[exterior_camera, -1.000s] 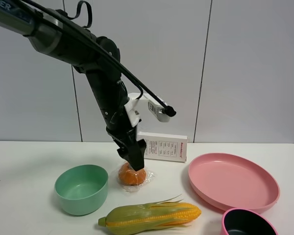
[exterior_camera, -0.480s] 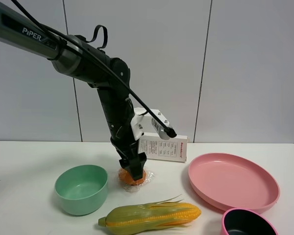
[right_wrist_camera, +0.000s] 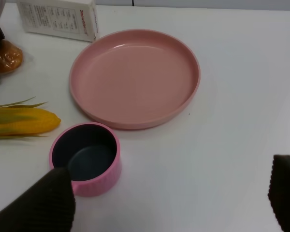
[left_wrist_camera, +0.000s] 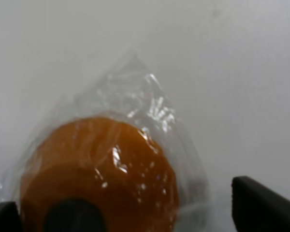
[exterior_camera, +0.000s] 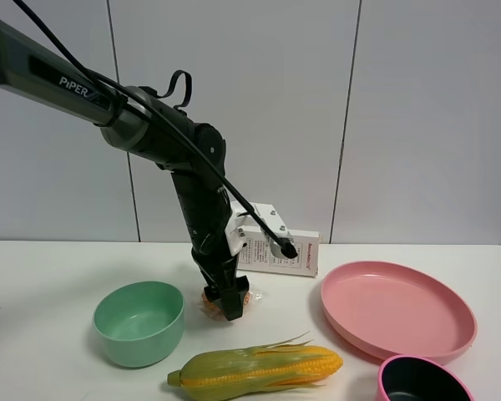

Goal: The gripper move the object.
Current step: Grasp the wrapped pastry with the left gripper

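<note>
The object, an orange bun in crinkly clear plastic (exterior_camera: 210, 303), lies on the white table between the green bowl and the white box. My left gripper (exterior_camera: 226, 306) points down over it and hides most of it. In the left wrist view the bun (left_wrist_camera: 96, 169) sits between the two black fingertips (left_wrist_camera: 263, 203), which stand wide apart on either side, so the left gripper (left_wrist_camera: 133, 210) is open. The bun also shows in the right wrist view (right_wrist_camera: 6, 57). My right gripper (right_wrist_camera: 159, 198) is open and empty above the table near the small pink bowl.
A green bowl (exterior_camera: 139, 322) stands left of the bun. A corn cob (exterior_camera: 259, 368) lies in front of it. A white printed box (exterior_camera: 282, 251) stands behind. A large pink plate (exterior_camera: 397, 309) and a small pink bowl with a dark inside (exterior_camera: 419, 382) are at the right.
My left arm has come down and my left gripper has dropped from just above the bun to around it, near the table. The bun has not moved.
</note>
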{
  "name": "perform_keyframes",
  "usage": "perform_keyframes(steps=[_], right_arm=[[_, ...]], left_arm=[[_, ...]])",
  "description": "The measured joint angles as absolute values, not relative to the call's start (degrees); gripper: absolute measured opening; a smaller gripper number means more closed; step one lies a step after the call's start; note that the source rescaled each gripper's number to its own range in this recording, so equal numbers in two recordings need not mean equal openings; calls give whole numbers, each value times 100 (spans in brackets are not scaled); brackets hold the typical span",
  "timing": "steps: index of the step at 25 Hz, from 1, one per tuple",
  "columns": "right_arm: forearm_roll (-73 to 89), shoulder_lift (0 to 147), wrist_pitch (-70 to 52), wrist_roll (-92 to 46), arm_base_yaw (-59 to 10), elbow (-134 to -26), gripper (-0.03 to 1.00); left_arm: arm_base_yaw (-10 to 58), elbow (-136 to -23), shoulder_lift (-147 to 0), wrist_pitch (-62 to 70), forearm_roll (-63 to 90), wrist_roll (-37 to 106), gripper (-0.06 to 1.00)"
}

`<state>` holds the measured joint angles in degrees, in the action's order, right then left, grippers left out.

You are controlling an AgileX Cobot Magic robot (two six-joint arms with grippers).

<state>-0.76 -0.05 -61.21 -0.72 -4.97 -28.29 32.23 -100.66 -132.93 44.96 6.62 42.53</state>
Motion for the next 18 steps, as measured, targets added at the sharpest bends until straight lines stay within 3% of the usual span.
perform_keyframes(steps=[9,14,18], right_arm=[[-76,-5,-6121,-72,-497,-2829,100],[-76,-5,-6121,-72,-497,-2829,100],[-76,-5,-6121,-72,-497,-2829,100]], left_arm=[[3223,-10066,-13353,4219,662,4403,100],[3223,-10066,-13365,4180,667,4417,90],[3223,-10066,-13426,4120,661,4523,88]])
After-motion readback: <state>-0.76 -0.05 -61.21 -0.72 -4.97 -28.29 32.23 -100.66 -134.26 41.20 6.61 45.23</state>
